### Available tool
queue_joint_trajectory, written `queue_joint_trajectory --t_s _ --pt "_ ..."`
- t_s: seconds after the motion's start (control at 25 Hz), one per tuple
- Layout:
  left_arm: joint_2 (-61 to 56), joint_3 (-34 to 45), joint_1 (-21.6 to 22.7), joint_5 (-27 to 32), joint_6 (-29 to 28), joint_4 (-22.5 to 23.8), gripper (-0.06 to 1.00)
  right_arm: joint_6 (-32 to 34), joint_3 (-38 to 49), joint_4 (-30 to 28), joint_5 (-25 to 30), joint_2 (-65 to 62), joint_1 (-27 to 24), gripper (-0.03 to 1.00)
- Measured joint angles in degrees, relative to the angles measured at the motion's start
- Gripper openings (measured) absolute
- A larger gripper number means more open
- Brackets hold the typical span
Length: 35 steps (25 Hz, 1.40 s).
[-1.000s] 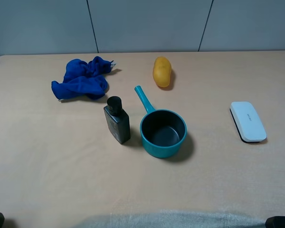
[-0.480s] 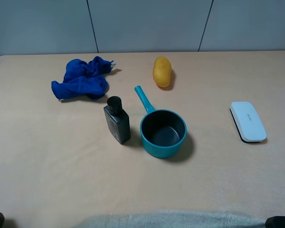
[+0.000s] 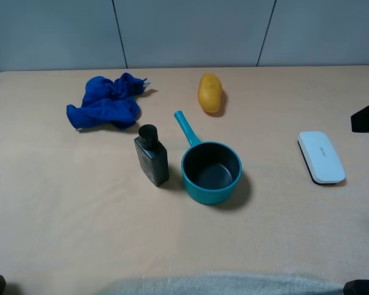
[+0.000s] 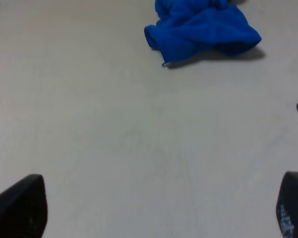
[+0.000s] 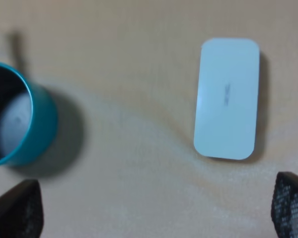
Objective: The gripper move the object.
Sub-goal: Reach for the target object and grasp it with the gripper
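Newly in at the right edge, my right arm (image 3: 366,117) appears over the bench (image 3: 61,203). My right hand (image 5: 149,213) hangs spread near the teal saucepan (image 5: 20,124); my left hand (image 4: 154,208) is likewise spread.

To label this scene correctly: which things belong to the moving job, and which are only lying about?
Job: teal saucepan; likely the right gripper.
Lying about: black bottle; yellow potato; blue cloth; white case.
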Motion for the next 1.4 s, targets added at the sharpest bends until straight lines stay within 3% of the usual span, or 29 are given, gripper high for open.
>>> queue_joint_trajectory --t_s 0.4,0.56,0.96,1.4 --pt "0.0 0.0 0.0 0.0 0.0 0.0 0.93 -3.1 0.0 1.8 -3.0 8.0 0.4 0.69" --pt "0.0 0.0 0.0 0.0 0.0 0.0 0.93 -2.8 -0.9 -0.1 -5.3 10.7 5.5 0.69" --pt "0.0 0.0 0.0 0.0 0.0 0.0 0.93 5.3 -9.1 -7.4 -7.1 23.5 19.8 0.69" --pt "0.0 0.0 0.0 0.0 0.0 0.0 0.93 9.4 -11.5 -8.2 -11.4 33.8 30.8 0.69"
